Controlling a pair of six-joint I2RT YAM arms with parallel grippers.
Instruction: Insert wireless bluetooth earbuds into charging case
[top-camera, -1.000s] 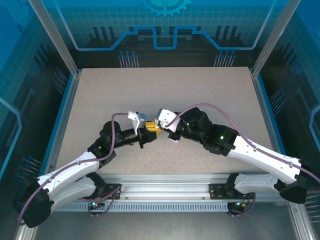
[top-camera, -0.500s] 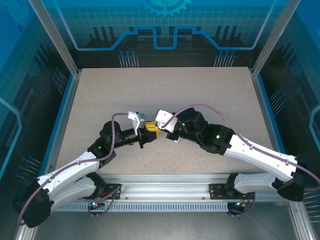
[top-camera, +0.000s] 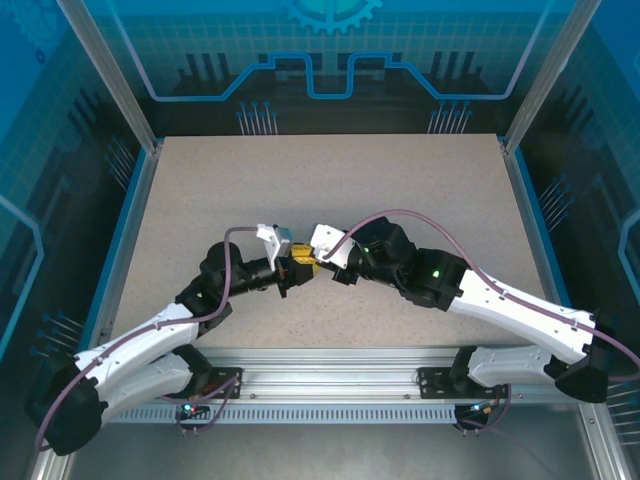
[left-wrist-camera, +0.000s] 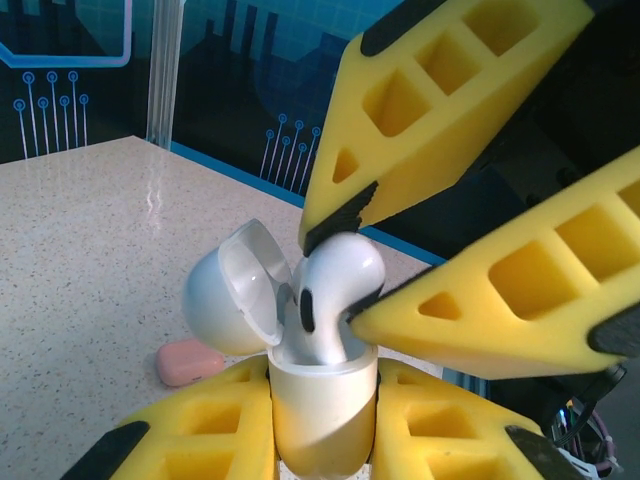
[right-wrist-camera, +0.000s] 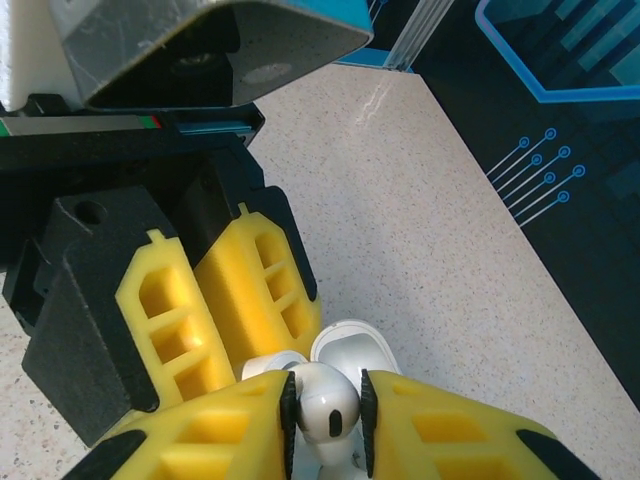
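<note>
White earbud (left-wrist-camera: 335, 285) sits loose between the right gripper's (right-wrist-camera: 325, 408) yellow fingers (left-wrist-camera: 450, 120), mid-frame in the left wrist view. Its lower part is down inside the open case (left-wrist-camera: 322, 385). The left gripper (top-camera: 298, 271) clamps that case upright at the bottom centre, with the lid (left-wrist-camera: 232, 290) hinged back to the left. A pink case (left-wrist-camera: 188, 362) lies on the speckled table (left-wrist-camera: 80, 250), lower left, below the lid.
</note>
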